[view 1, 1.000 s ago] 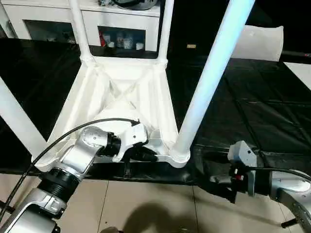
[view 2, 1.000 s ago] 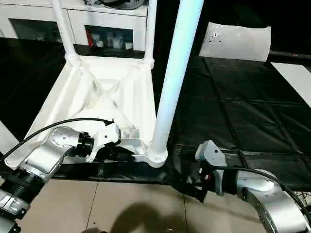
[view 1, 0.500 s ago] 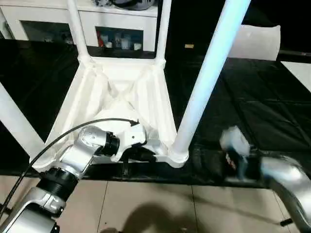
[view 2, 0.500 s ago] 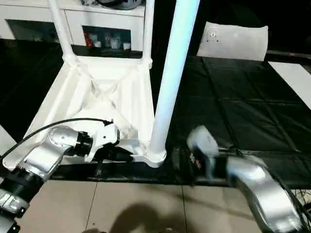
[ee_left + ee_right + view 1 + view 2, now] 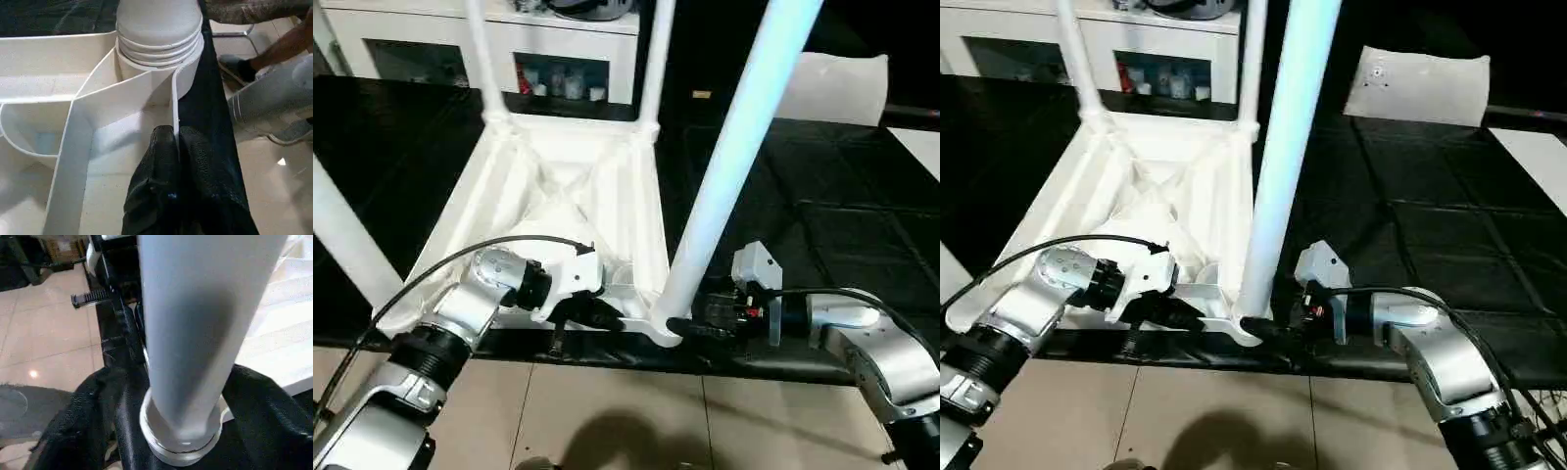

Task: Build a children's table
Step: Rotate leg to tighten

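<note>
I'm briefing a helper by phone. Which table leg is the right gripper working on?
Find the upturned white tabletop on the black mat. The leg rises from its near corner socket on the robot's right. Alone among the legs, it has the right gripper straddling its base, fingers either side.

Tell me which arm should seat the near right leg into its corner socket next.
Right. The right gripper has its fingers on either side of the near right leg just above the corner socket. The left gripper is shut on the tabletop rim, steadying it.
</note>
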Controlling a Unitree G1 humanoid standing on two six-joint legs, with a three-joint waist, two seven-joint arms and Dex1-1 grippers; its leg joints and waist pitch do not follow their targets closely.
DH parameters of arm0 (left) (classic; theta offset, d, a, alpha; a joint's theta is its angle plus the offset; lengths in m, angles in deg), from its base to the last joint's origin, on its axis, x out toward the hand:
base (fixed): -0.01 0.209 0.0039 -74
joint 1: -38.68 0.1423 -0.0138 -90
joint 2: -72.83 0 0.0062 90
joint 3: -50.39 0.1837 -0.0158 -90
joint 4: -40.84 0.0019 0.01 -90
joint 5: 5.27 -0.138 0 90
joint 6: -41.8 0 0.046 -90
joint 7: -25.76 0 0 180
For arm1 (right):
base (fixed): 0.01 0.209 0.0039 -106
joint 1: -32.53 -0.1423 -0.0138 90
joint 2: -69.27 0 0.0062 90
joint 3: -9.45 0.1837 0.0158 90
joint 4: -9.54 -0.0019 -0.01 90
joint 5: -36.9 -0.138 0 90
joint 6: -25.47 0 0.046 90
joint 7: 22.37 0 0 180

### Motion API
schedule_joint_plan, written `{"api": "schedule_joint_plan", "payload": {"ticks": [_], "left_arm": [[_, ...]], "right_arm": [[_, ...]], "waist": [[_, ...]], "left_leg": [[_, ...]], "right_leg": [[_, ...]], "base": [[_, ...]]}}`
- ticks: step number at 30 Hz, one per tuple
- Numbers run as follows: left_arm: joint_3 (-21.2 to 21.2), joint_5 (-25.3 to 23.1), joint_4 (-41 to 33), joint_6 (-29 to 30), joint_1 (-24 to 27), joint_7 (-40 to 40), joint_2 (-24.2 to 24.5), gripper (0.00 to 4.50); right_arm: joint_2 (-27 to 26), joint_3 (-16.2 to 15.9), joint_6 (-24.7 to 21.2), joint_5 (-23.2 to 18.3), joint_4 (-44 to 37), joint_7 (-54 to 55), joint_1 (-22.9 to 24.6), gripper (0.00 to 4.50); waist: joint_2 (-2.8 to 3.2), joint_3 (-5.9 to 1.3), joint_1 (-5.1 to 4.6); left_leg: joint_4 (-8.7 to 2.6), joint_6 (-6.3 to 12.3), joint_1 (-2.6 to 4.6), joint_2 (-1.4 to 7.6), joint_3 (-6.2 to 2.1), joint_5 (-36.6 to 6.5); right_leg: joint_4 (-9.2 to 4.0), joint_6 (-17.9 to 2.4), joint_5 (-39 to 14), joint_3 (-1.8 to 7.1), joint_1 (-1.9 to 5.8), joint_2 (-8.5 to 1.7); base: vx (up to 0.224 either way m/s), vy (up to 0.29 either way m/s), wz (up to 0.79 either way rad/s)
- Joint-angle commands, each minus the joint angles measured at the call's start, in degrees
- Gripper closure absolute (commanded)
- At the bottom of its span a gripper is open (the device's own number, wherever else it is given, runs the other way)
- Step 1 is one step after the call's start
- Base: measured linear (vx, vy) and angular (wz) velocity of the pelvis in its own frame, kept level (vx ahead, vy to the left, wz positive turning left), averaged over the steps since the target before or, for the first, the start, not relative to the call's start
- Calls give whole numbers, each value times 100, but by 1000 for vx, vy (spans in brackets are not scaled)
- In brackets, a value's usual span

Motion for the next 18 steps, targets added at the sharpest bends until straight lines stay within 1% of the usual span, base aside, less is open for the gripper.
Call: {"api": "schedule_joint_plan", "payload": {"ticks": [1, 2, 4, 6, 7, 8, 9, 11, 12, 13, 18], "left_arm": [[203, -217, 102, -50, -33, 165, 51, 450], [201, -212, 160, -98, -70, 209, 51, 450], [207, -218, 244, -181, -140, 315, 77, 450], [205, -229, 306, -233, -186, 378, 87, 450], [200, -233, 334, -248, -206, 400, 84, 450], [196, -234, 352, -256, -219, 414, 81, 450], [187, -227, 358, -258, -230, 436, 83, 450], [170, -196, 349, -228, -243, 459, 74, 450], [162, -188, 357, -226, -252, 474, 70, 450], [156, -185, 367, -227, -260, 482, 67, 450], [92, -147, 454, -219, -300, 467, 31, 450]], "right_arm": [[21, -110, 65, 23, 89, -156, -77, 134], [-1, -135, 124, 41, 218, -226, -144, 144], [-62, -235, 246, 106, 492, -393, -307, 161], [-111, -300, 327, 150, 669, -497, -413, 178], [-142, -324, 364, 177, 747, -531, -458, 188], [-164, -338, 389, 198, 799, -551, -486, 197], [-204, -365, 435, 232, 881, -562, -528, 204], [-247, -403, 478, 258, 979, -584, -582, 222], [-273, -425, 507, 271, 1045, -603, -618, 232], [-292, -441, 529, 279, 1093, -621, -644, 240], [-401, -474, 651, 316, 1310, -721, -733, 255]], "waist": [[-1, -319, -2], [4, -323, 4], [17, -308, -7], [12, -314, -10], [5, -298, -9], [10, -300, -5], [13, -292, -1], [7, -285, -3], [8, -262, -3], [9, -264, -7], [3, -228, -19]], "left_leg": [[-424, 126, 54, 211, -63, -998], [-424, 125, 60, 218, -63, -988], [-421, 144, 44, 203, -56, -962], [-419, 154, 48, 206, -58, -928], [-419, 175, 44, 199, -54, -931], [-425, 174, 50, 203, -56, -925], [-424, 181, 61, 207, -51, -940], [-436, 164, 57, 213, -57, -951], [-445, 160, 65, 217, -56, -1011], [-448, 142, 56, 217, -62, -1070], [-466, 121, 62, 218, -67, -1200]], "right_leg": [[-493, -1030, -1332, 314, 264, -473], [-488, -1044, -1296, 314, 263, -474], [-477, -1106, -1125, 313, 254, -464], [-458, -1167, -1002, 314, 263, -467], [-465, -1180, -997, 314, 262, -467], [-466, -1179, -999, 314, 268, -468], [-470, -1201, -1004, 313, 250, -472], [-460, -1205, -1018, 310, 257, -470], [-475, -1197, -1098, 310, 240, -466], [-478, -1189, -1192, 309, 253, -477], [-513, -1138, -1435, 314, 232, -480]], "base": [[0, 0, 0], [0, 0, 0], [0, 0, 0], [0, 0, 0], [0, 0, 0], [0, 0, 0], [0, 0, 0], [0, 0, 0], [0, 0, 0], [0, 0, 0], [0, 0, 0]]}}
